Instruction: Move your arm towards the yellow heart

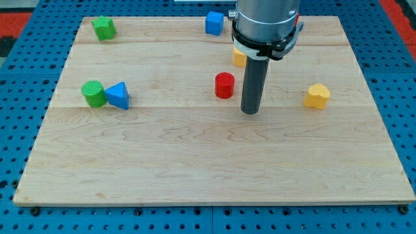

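A yellow block (317, 96) that looks heart-shaped lies on the wooden board (208, 162) at the view's right. My tip (251, 112) rests on the board left of it, about a hundred pixels away and slightly lower in the view. A red cylinder (224, 85) stands just left of the rod and a little above the tip. A second yellow block (238, 58) is mostly hidden behind the rod's mount, so I cannot tell its shape.
A blue cube (214, 23) sits at the top centre and a green star-like block (103, 27) at the top left. A green cylinder (93, 93) and a blue triangle (118, 95) touch at the left. A blue pegboard surrounds the board.
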You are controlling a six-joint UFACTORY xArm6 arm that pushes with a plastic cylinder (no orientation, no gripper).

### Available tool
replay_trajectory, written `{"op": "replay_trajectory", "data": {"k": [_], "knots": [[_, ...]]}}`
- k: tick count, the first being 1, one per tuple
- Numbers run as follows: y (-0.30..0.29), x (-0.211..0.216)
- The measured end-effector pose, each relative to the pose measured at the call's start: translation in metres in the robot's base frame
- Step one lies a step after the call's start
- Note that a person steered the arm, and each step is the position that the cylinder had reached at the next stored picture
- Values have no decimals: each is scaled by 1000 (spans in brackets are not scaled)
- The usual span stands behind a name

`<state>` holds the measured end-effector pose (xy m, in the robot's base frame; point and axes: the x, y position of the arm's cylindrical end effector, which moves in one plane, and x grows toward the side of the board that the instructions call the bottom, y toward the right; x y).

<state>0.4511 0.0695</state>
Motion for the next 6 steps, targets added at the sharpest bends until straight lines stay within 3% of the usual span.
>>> {"op": "replay_trajectory", "data": {"k": [4,6], "knots": [[0,-5],[1,-44]]}}
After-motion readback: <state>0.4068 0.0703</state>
